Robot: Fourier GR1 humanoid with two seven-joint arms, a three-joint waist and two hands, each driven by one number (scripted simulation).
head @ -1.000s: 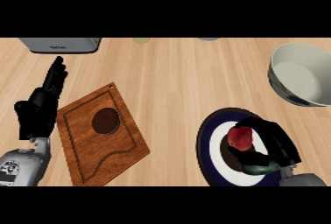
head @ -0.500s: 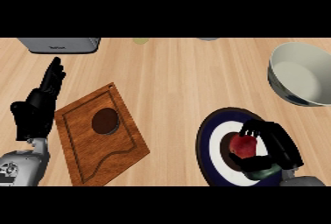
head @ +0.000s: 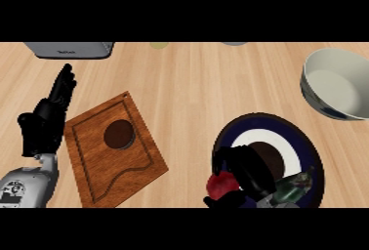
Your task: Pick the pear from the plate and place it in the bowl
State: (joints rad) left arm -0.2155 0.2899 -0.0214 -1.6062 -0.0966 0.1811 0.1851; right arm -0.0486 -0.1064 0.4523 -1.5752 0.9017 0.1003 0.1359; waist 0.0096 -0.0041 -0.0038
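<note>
The red pear (head: 221,184) is over the near left rim of the dark blue and white plate (head: 288,146), low in the head view. My right hand (head: 249,172) is shut on it, black fingers curled over its right side and the thumb below it. Much of the pear is hidden by the fingers. Whether it still touches the plate I cannot tell. The white bowl (head: 337,90) stands at the far right, well apart from the hand, with nothing inside. At the left edge my left hand (head: 45,122) rests open, fingers pointing up.
A wooden cutting board (head: 112,146) with a round dark hollow lies between the left hand and the plate. A grey appliance (head: 69,49) stands at the far left edge of the counter. Bare wood lies between the plate and the bowl.
My right hand has closed round the pear and carried it from the plate's middle to its near left rim. The left hand has stayed where it was.
</note>
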